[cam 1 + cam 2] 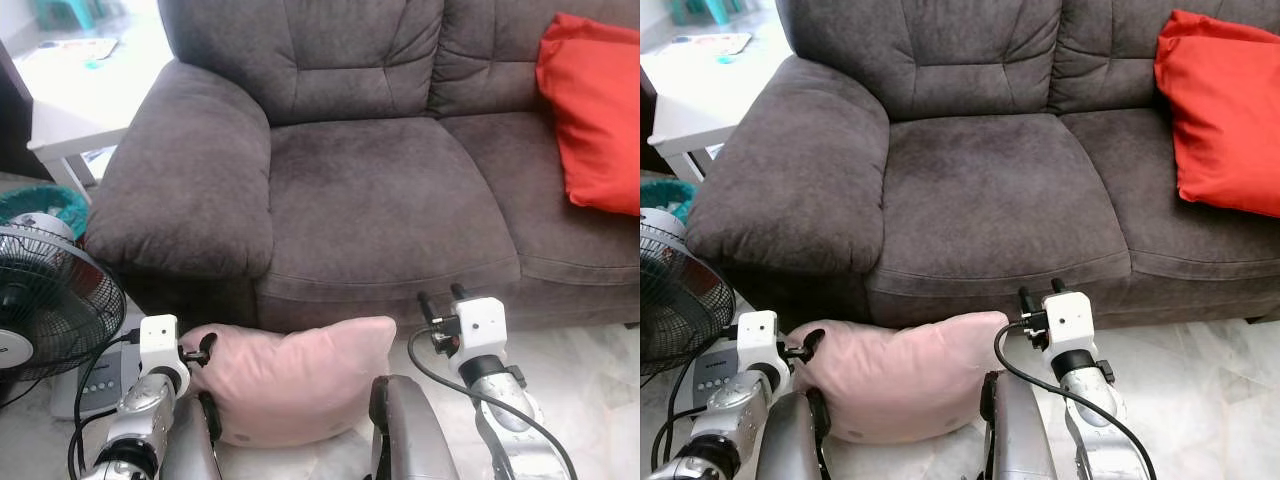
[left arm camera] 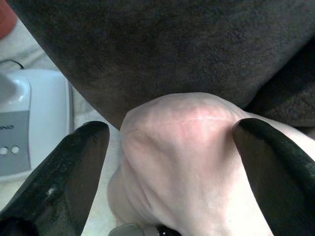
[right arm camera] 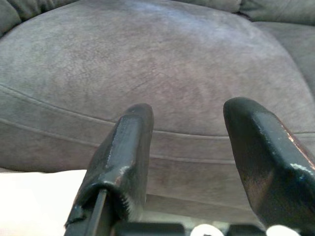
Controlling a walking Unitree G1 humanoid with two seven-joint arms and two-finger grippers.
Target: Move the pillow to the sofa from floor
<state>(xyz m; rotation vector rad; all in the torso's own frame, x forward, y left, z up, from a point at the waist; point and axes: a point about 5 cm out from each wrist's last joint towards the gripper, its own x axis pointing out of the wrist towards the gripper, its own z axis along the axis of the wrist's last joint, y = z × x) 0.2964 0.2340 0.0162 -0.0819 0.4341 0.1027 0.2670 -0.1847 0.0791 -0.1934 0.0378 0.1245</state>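
Note:
A pale pink pillow [image 1: 290, 385] sits low in front of the dark grey sofa [image 1: 380, 190], between my two arms. My left gripper [image 1: 204, 351] is at the pillow's left corner. In the left wrist view, the left gripper [image 2: 170, 127] is open and its black fingers [image 2: 74, 162] straddle the pillow's corner [image 2: 182, 147], with a gap on one side. My right gripper [image 1: 440, 294] is raised just right of the pillow and points at the sofa's seat front. The right gripper [image 3: 188, 108] is open, with only the seat cushion [image 3: 162, 64] beyond it.
A red cushion [image 1: 595, 110] leans in the sofa's right corner. A black floor fan [image 1: 40, 300] and a white appliance [image 1: 100, 385] stand at my left by the sofa arm [image 1: 180, 180]. A white table [image 1: 70, 135] is behind them. Pale tiled floor [image 1: 590, 370] lies to the right.

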